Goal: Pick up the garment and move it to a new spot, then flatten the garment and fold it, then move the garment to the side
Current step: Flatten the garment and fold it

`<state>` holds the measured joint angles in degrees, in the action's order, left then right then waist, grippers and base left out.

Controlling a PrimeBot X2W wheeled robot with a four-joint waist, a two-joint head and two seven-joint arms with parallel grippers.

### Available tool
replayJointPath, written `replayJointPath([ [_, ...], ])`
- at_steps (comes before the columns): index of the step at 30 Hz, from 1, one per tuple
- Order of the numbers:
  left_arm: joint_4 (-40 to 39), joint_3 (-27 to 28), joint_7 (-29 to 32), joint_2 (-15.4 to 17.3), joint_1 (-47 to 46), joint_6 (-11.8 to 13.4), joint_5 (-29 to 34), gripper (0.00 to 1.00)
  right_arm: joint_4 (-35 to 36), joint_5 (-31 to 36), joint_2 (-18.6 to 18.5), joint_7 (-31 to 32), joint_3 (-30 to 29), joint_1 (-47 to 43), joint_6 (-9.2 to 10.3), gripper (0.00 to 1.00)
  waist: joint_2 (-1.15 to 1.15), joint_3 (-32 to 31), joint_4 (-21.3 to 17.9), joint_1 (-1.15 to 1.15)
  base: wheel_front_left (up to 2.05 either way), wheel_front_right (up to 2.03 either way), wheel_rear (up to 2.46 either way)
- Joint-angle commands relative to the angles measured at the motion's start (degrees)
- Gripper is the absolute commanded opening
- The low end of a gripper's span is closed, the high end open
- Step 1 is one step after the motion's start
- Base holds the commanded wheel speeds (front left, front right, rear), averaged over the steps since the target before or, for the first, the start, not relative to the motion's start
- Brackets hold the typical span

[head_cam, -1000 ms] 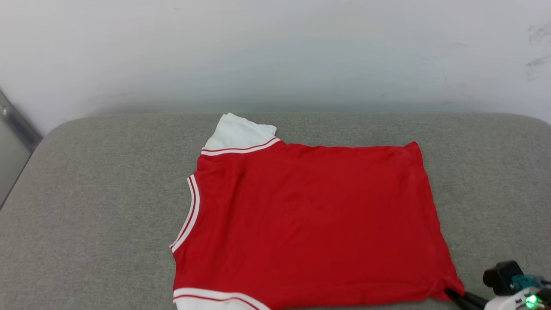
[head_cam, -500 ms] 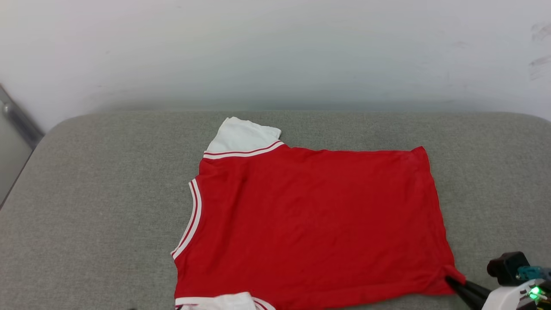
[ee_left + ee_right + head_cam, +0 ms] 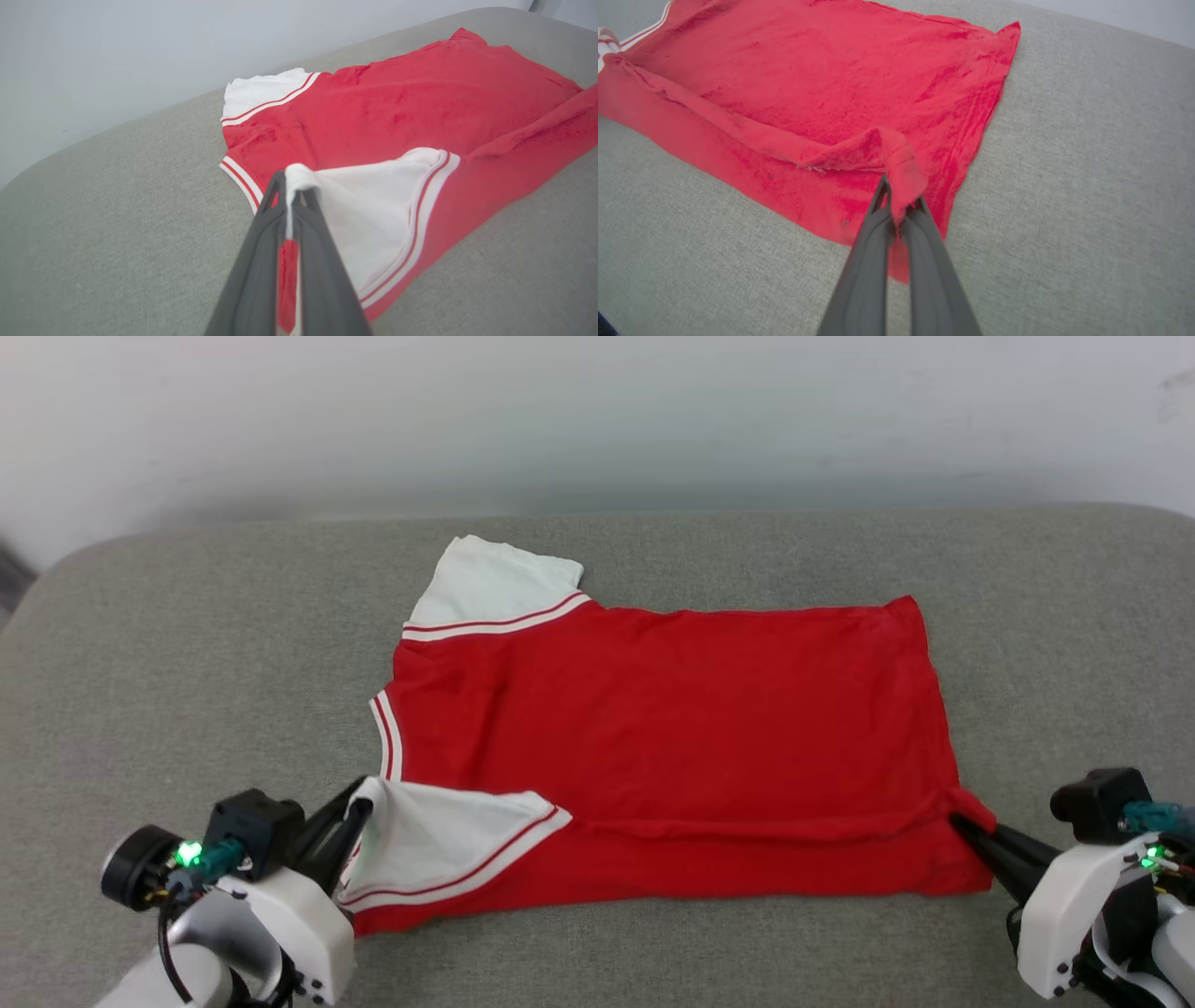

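Pinching one garment [image 3: 672,709] at two corners, left fingers [image 3: 324,833], right fingers [image 3: 1006,854]

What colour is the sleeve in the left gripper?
White sleeve with red-and-white striped trim at its seam, best in the left wrist view.

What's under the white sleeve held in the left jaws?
The sleeve lies folded over the red body of the garment, red showing around it. The cloth directly beneath is covered, so creases there cannot be seen. The left gripper pinches the sleeve's corner.
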<state>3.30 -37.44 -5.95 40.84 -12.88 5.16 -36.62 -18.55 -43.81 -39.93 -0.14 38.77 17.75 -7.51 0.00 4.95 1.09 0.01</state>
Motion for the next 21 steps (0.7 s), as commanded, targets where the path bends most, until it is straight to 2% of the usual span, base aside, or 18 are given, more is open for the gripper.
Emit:
replayJointPath([
  [1,1.0,0.4,0.2,0.4,-2.0,-0.6,0.4,0.00,0.4,0.3,0.4,0.5,-0.7,1.3,0.04,0.00,0.00,1.8,-1.0,-0.01,0.00,0.00,0.00],
  [11,9.8,-0.5,1.4,-0.8,-12.3,-5.5,2.3,0.00,-0.5,2.1,2.2,3.2,-2.2,6.8,0.04,0.00,0.00,9.1,-2.1,-0.01,0.00,0.00,0.00],
  [21,21.2,-2.6,0.6,-5.6,-17.7,-9.2,1.8,0.00,-3.6,3.3,3.1,5.1,0.0,11.3,0.04,0.00,0.00,14.3,-2.0,-0.01,0.00,0.00,0.00],
])
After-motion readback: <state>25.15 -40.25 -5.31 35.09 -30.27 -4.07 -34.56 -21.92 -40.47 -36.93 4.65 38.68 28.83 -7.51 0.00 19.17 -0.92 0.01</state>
